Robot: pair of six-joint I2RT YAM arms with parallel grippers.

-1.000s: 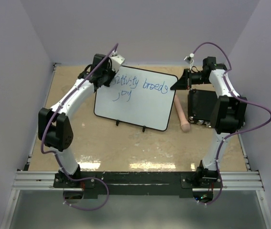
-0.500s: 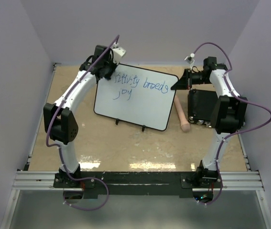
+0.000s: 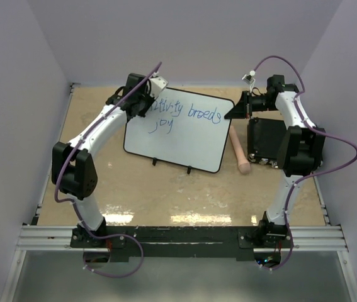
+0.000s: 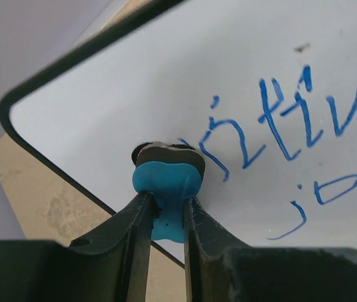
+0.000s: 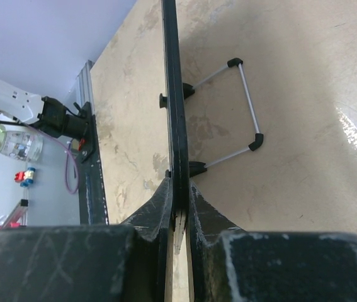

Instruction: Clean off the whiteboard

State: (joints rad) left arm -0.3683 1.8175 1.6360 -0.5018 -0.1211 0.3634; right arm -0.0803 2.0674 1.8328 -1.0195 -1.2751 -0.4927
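The whiteboard (image 3: pixel 184 135) stands tilted on small black feet mid-table, with blue handwriting (image 3: pixel 194 112) across its top. My left gripper (image 3: pixel 150 100) is shut on a blue eraser (image 4: pixel 165 185) and presses its dark felt face on the board (image 4: pixel 165 82) near the top left corner, just left of the first letters (image 4: pixel 228 141). My right gripper (image 3: pixel 236 112) is shut on the board's right rim; in the right wrist view the thin black edge (image 5: pixel 173 94) runs between the fingers (image 5: pixel 160 204).
A black rectangular box (image 3: pixel 266 139) lies right of the board under my right arm. A tan wooden stick (image 3: pixel 240 151) lies between board and box. The board's wire stand (image 5: pixel 244 100) rests on the tabletop behind it. Purple walls enclose the table.
My left gripper with the eraser has shifted slightly right and down along the board's top left corner. The first letters of the writing are gone. The right arm has not moved.
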